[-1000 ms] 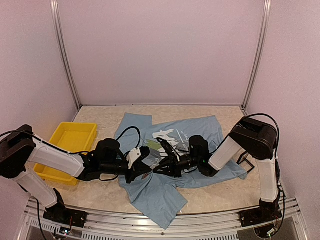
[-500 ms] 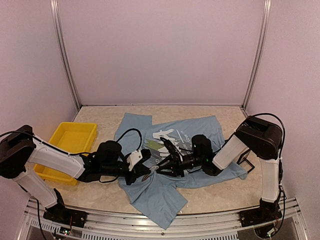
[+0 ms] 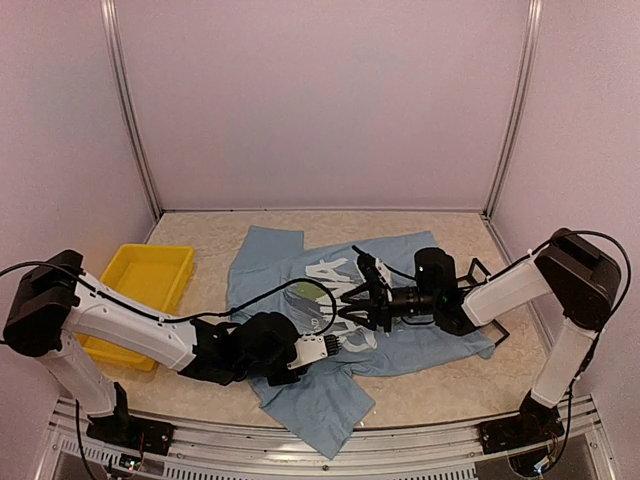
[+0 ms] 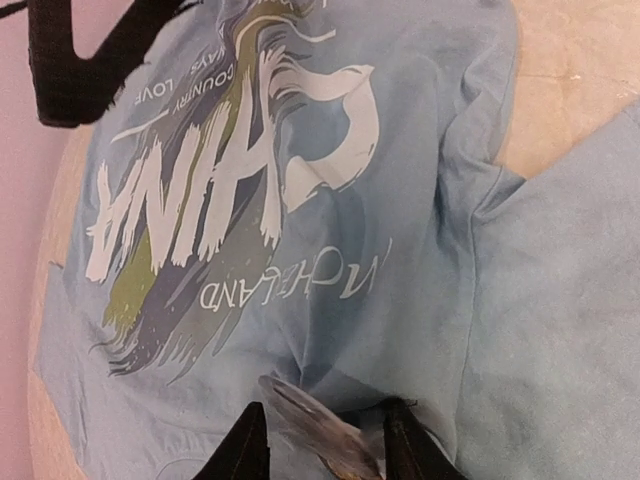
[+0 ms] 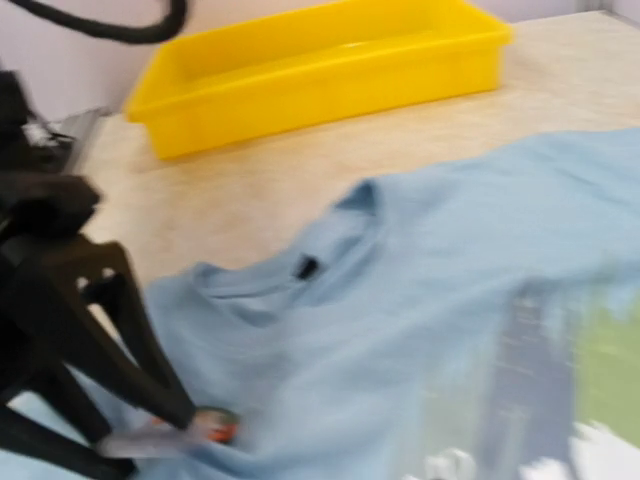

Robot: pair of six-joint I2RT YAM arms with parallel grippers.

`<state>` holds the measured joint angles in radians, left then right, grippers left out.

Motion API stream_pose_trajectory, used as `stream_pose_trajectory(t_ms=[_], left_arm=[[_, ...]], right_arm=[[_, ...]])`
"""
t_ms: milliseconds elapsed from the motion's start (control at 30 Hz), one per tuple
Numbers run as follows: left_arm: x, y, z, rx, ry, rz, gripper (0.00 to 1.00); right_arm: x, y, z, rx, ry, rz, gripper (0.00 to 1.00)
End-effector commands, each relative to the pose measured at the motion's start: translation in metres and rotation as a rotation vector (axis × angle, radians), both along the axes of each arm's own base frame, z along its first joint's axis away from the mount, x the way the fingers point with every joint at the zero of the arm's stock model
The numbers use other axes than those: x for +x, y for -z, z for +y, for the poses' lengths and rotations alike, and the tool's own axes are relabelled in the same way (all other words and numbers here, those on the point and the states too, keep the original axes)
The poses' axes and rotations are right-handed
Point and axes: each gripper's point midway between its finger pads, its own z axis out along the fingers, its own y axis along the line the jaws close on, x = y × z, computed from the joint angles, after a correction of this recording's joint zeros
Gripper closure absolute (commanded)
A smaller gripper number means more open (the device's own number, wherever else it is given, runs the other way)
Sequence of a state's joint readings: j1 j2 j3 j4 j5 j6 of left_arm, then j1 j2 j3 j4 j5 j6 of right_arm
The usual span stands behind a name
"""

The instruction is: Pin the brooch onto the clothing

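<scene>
We judge T-shirt (image 4: 400,250) soft, limp, prone to bunching. Brooch (image 4: 318,432) small, light, likely slippery: take by rim. Left gripper (image 4: 322,415) parted astride brooch; right gripper (image 3: 352,302) spread over T-shirt.

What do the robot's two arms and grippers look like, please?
The left arm and right arm have white links between bulky black joints, with black cables looping alongside. The left gripper has a mostly black body with a white bracket, and black fingers; the right gripper is mostly black.

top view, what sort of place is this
Likely a robot lab booth: plain walls and metal rails enclose the table, two arms stand at its near edge, a T-shirt and yellow tray lie on it.
</scene>
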<state>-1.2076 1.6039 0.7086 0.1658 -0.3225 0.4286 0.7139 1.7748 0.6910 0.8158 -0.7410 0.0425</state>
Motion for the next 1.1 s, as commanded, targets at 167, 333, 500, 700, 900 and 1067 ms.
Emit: stream_pose_trajectory(t_ms=[167,333,500,700,900,1067], left_arm=[[-0.017,0.006,0.023,0.315,-0.028,0.026,0.52],[-0.041,-0.066,-0.015,0.093,0.085,0.082,0.46],[0.027,-0.122,0.011,-0.301,-0.144,0.185,0.37],[0.149,-0.055,0.084,-0.427,-0.745,0.419,0.67],[0.209,0.022,0.128,-0.247,-1.019,0.360,0.68],[0.255,0.059,0.169,-0.148,-1.165,0.352,0.67]], right_arm=[[0.035,-0.005,-0.039,-0.091,0.260,-0.081,0.58],[0.083,-0.008,-0.074,-0.145,0.501,0.039,0.59],[0.141,0.036,-0.140,-0.476,0.892,0.186,0.83],[0.177,0.079,-0.203,-0.655,1.073,0.330,0.93],[0.195,0.119,-0.218,-0.767,1.081,0.421,0.98],[0.207,0.137,-0.220,-0.775,1.074,0.473,0.97]])
